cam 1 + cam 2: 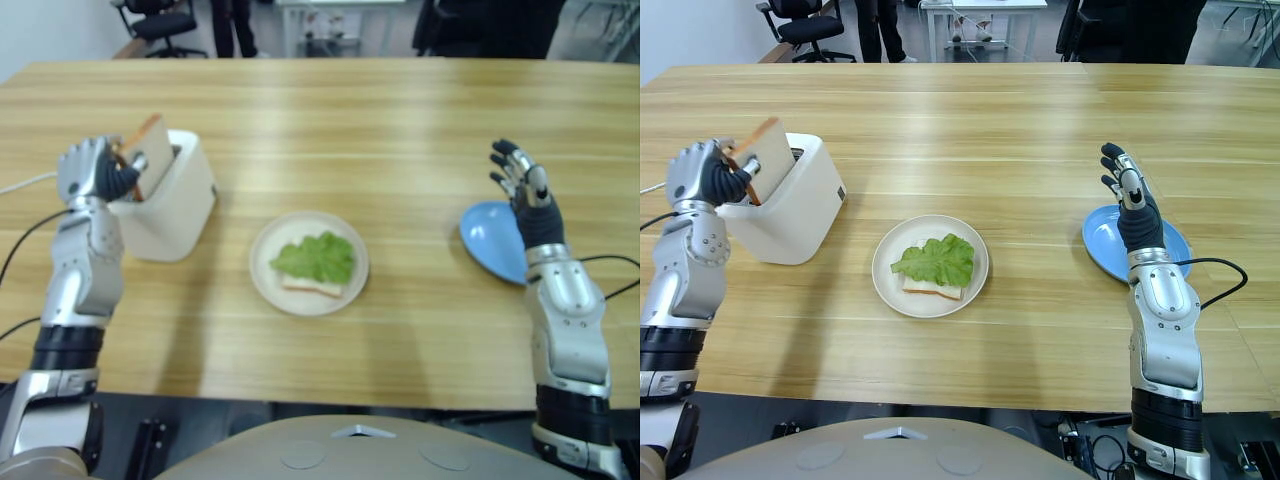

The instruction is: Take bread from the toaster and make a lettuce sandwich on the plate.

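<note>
On the left side of the left eye view, the left hand point(95, 170) is clenched on a slice of bread point(152, 148), fingers wrapped around its near edge. That slice stands tilted, its lower part in the slot of the white toaster point(175, 205), which sits on the wooden table point(400, 120). Just right of the toaster, apart from it, lies the round pale plate point(262, 275). On it rests a lower slice point(312, 287) with a lettuce leaf point(318, 258) spread over it, so that just the near edge of that slice peeks out. Far to the right, the right hand point(522, 180) is raised with its fingers spread and straight, grasping nothing

From the right eye view, the same hand stands upright over the far part of a blue dish point(1105, 245), which lies flat on the table, well apart from the pale plate. A dark cable point(1225, 275) loops on the wood beside the right forearm. At the toaster, the top of the held slice rises clear above the slot, leaning toward the far side
</note>
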Action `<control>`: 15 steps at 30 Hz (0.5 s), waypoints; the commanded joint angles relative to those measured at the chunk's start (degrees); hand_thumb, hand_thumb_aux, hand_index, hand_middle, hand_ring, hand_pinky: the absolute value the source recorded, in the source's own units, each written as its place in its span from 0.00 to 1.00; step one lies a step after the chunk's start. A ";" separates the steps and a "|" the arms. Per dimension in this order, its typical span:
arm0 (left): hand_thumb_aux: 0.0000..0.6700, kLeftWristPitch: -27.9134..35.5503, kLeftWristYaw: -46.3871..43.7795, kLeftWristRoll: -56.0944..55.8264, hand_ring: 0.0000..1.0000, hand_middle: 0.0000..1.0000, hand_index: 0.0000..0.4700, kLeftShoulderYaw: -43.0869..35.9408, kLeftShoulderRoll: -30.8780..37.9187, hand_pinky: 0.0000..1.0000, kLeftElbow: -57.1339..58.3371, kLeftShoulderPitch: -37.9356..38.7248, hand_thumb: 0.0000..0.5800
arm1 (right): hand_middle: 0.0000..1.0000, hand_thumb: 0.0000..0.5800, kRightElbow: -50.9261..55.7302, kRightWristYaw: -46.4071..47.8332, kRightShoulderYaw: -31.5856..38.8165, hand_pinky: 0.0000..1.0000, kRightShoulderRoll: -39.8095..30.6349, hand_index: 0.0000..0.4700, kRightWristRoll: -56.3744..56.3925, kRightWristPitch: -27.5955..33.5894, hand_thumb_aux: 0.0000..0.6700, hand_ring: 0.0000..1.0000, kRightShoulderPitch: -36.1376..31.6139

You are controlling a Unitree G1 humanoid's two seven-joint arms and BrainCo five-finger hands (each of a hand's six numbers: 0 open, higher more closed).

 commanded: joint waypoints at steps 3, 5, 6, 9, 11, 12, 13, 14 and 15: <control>1.00 -4.88 2.57 -6.81 1.00 1.00 0.98 9.52 -1.41 1.00 -11.69 -0.13 1.00 | 0.00 0.00 0.05 -0.37 0.04 0.00 -0.15 0.00 -0.42 0.69 0.00 0.00 0.41; 1.00 -6.05 0.66 -11.33 1.00 1.00 0.98 10.61 -2.70 1.00 -15.29 -1.01 1.00 | 0.00 0.00 0.12 -0.51 -0.02 0.00 -0.04 0.00 -0.37 0.66 0.00 0.00 0.43; 1.00 -6.29 -0.86 -13.90 1.00 1.00 0.98 10.34 -3.55 1.00 -16.71 -1.41 1.00 | 0.00 0.00 0.13 -0.59 -0.05 0.00 0.03 0.00 -0.32 0.65 0.00 0.00 0.44; 1.00 -5.39 -6.62 -22.47 1.00 1.00 0.98 6.84 -7.85 1.00 -18.30 -2.06 1.00 | 0.00 0.00 0.33 -0.94 -0.19 0.00 0.31 0.00 -0.14 0.47 0.00 0.00 0.41; 1.00 -2.97 -10.99 -30.11 1.00 1.00 0.98 4.02 -12.51 1.00 -17.64 -1.94 1.00 | 0.00 0.00 0.50 -1.10 -0.19 0.00 0.49 0.00 -0.04 0.41 0.00 0.00 0.36; 1.00 -1.21 -13.29 -33.88 1.00 1.00 0.98 2.56 -14.96 1.00 -16.91 -1.68 1.00 | 0.00 0.00 0.66 -1.17 -0.19 0.00 0.58 0.00 0.01 0.39 0.00 0.00 0.33; 1.00 0.34 -15.28 -37.03 1.00 1.00 0.98 1.36 -17.02 1.00 -16.11 -1.34 1.00 | 0.00 0.00 0.84 -1.24 -0.20 0.00 0.64 0.00 0.05 0.35 0.00 0.00 0.33; 1.00 1.51 -16.72 -39.04 1.00 1.00 0.98 0.87 -18.34 1.00 -15.81 -1.07 1.00 | 0.00 0.00 0.94 -1.27 -0.14 0.00 0.68 0.00 0.08 0.37 0.00 0.00 0.24; 1.00 2.60 -19.13 -41.13 1.00 1.00 0.98 -1.03 -19.75 1.00 -14.13 -0.36 1.00 | 0.00 0.00 1.06 -1.28 -0.13 0.00 0.72 0.00 0.10 0.35 0.00 0.00 0.22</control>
